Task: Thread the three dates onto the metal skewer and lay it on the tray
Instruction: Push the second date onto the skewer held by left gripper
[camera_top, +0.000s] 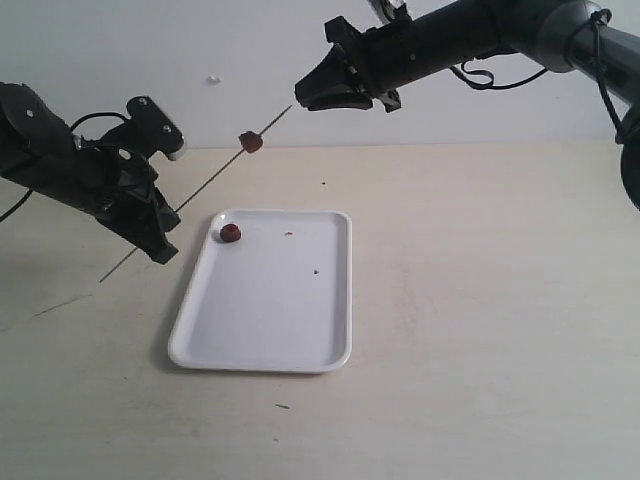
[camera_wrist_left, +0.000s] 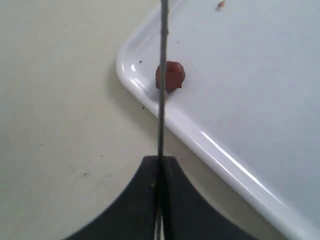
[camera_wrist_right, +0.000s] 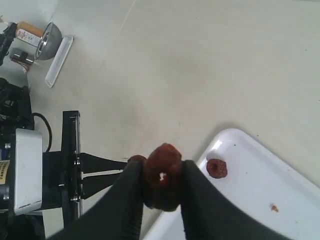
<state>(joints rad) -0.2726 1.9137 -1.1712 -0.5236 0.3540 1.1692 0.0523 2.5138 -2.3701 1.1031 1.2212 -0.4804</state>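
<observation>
A: Exterior view first. Left gripper (camera_top: 160, 245) clamped shut on the skewer (camera_top: 205, 187), rod slanting up toward the right gripper (camera_top: 325, 100). One date (camera_top: 250, 142) already threaded, sitting partway up the rod. Another date (camera_top: 230, 233) lying in the far left corner of the tray (camera_top: 300, 355).

B: Third date?

A: Not visible from here, hidden inside the right jaws. Skewer tip just at those jaws.

B: Left wrist view?

A: Skewer (camera_wrist_left: 162, 100) pinched tight between closed jaws, running out over the tray rim (camera_wrist_left: 210, 145). Loose date (camera_wrist_left: 170, 76) just inside the corner. Threaded date out of frame.

B: Right wrist view?

A: Only view showing the held date (camera_wrist_right: 162, 176), squeezed between partly open fingers (camera_wrist_right: 197, 200). Loose date (camera_wrist_right: 216, 168) on the tray (camera_wrist_right: 260, 185) beyond. Threaded date possibly the lump just behind the held one, hard to tell.

B: Step?

A: Second of three dates, likely. Next: line up date centre with the tip, push along the rod axis. Then fetch the tray date.
</observation>
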